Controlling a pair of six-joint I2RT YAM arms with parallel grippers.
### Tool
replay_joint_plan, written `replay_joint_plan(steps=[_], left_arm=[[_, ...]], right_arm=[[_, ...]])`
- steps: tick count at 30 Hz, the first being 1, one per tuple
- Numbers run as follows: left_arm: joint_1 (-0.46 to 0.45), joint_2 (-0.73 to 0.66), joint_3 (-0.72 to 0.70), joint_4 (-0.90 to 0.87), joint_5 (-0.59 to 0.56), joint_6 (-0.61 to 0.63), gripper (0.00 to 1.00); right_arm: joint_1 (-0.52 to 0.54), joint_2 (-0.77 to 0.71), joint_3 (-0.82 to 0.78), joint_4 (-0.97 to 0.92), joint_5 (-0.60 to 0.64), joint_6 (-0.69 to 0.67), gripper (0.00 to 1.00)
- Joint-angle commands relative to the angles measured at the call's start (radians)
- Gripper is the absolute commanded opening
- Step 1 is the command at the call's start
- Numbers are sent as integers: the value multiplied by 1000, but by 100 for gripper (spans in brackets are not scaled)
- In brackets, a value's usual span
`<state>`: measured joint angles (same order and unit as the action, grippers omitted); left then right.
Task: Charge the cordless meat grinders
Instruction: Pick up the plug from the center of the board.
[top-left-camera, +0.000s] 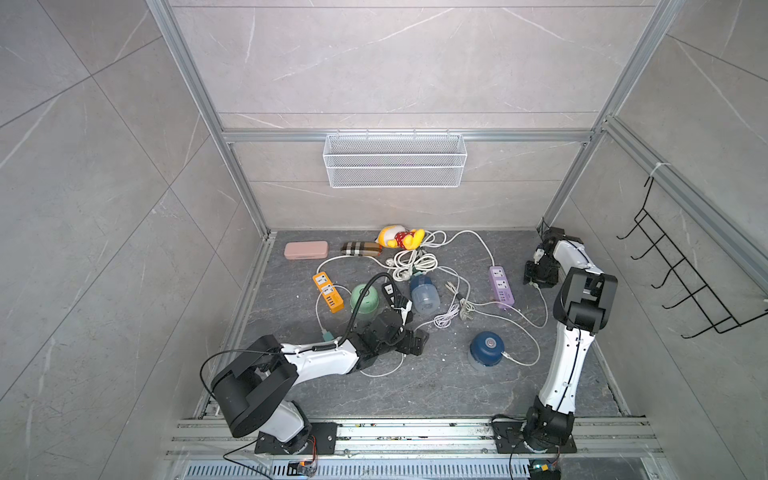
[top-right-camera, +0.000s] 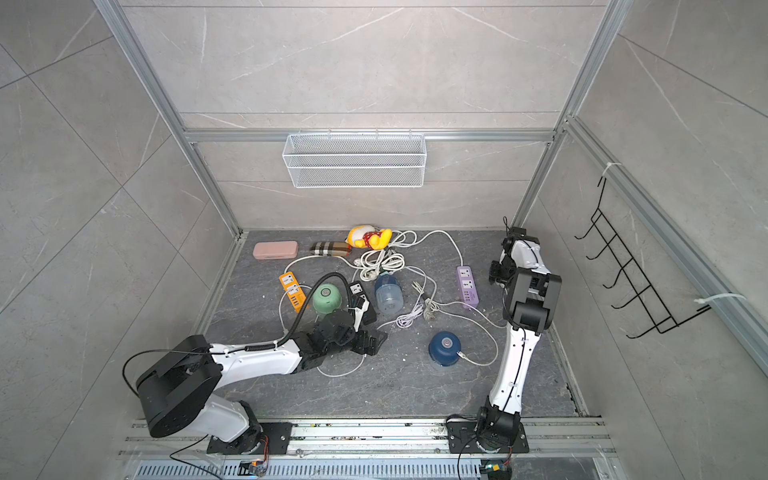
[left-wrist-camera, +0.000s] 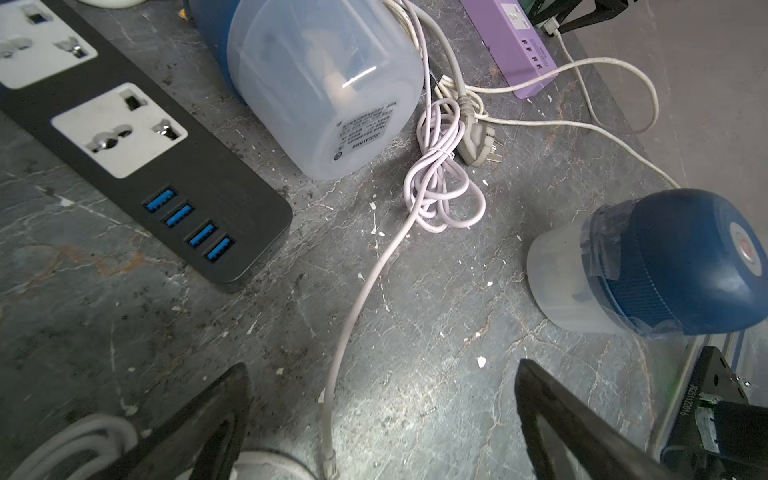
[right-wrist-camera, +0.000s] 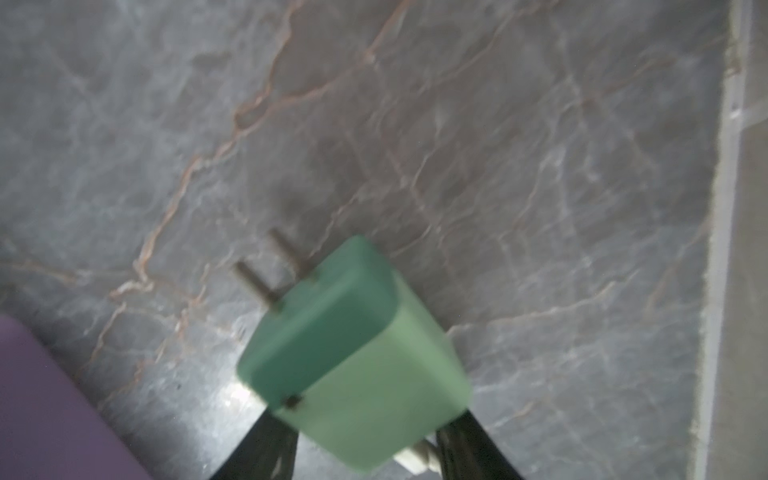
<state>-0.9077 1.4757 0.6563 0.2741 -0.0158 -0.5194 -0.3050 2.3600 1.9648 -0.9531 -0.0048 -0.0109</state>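
mint green grinder (top-left-camera: 365, 300) upright beside orange power strip (top-left-camera: 328, 292) | tipped dark blue grinder (top-left-camera: 424, 294) | upright dark blue grinder (top-left-camera: 487, 347) touching cable (top-left-camera: 524, 362)

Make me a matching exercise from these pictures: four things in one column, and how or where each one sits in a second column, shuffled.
Things
1. green grinder
2. far blue grinder
3. near blue grinder
4. teal adapter

States
A. held in the right end effector
B. upright, white cable end at its side
C. lying on its side
D. upright beside the orange strip

Pairs: 1-D, 2-C, 3-B, 4-A
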Motion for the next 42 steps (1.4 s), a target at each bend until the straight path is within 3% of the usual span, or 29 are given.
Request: replay_joint_plan(steps=[1,5,9,29,35,42], left_arm=[[4,-68,-13,19,-5,-1,100],[4,-100,-24,13,-7,3,100],[4,-125,-32,8,-4,1,100],[3,-225,-54,-35,9,-19,99],[4,-202,46,-141,41,0,95],[64,-135,255,-308,149,17,92]], right_arm=[[-2,-33,-107,8,-38,26,55],[-1,-85,-193,30,-34,19,62],[-3,-128,-260,43,-30,12,62],[58,-230,-387,64,-54,41,12],[72,-327,-408,111,-75,69,0],[118,-492,-412,164,-31,125,0]])
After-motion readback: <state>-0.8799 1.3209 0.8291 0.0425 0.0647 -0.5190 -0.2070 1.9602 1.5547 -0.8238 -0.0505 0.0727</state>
